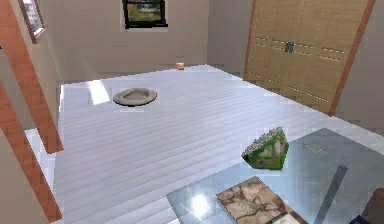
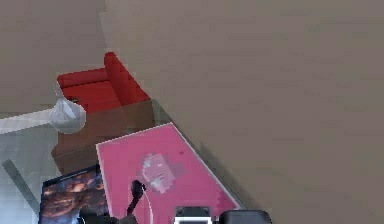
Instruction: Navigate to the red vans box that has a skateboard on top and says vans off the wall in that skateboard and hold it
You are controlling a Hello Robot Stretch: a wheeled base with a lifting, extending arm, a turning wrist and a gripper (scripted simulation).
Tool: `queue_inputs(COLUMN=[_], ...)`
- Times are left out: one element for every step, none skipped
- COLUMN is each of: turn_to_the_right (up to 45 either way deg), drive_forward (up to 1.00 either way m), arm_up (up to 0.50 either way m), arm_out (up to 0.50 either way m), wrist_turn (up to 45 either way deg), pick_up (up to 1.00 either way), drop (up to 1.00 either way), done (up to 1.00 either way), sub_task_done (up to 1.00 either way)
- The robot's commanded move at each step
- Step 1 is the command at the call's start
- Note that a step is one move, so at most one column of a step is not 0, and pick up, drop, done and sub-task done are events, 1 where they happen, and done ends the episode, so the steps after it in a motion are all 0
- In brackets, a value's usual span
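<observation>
- In the forward view you looked across a pale plank floor [image 1: 170,130] toward the far wall. A round, flat grey thing [image 1: 134,96] lay on the boards, and a small orange thing [image 1: 180,65] sat at the wall's foot.
- A dark framed window was high on that wall. Tall wooden doors [image 1: 300,50] stood along the forward view's right.
- At the bottom right, a glass table [image 1: 345,175] came into the picture. On it stood a green-and-white wedge [image 1: 267,148], with a brown printed sheet [image 1: 250,200] lying nearer you.
- In the arm side view, a red armchair [image 2: 100,85] was at the upper left, close against the beige wall [image 2: 270,90]. Its lower part looked brown through the glass tabletop. You could not make out a skateboard or any lettering.
- A pale grey rounded thing [image 2: 68,115] sat just beside the armchair, toward the arm side view's left.
- Nearer you lay a pink slab [image 2: 190,160] with a crumpled translucent scrap [image 2: 158,172] on it. A dark printed cover [image 2: 72,195] lay to its left.
- The gripper [image 2: 141,192] showed at the bottom edge, in front of the pink slab's near end and well apart from the red armchair. You could not tell the claw's state, nor whether it held anything.
</observation>
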Motion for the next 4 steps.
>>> queue_inputs(turn_to_the_right=[0.0, 0.0, 0.0, 0.0], drive_forward=[0.00, 0.00, 0.00, 0.00], arm_up=[-0.30, 0.00, 0.10, 0.00], arm_out=[0.00, 0.00, 0.00, 0.00], wrist_turn=[0.0, 0.0, 0.0, 0.0], pick_up=[0.00, 1.00, 0.00, 0.00], drop=[0.00, 0.00, 0.00, 0.00], done=[0.00, 0.00, 0.00, 1.00], sub_task_done=[0.00, 0.00, 0.00, 0.00])
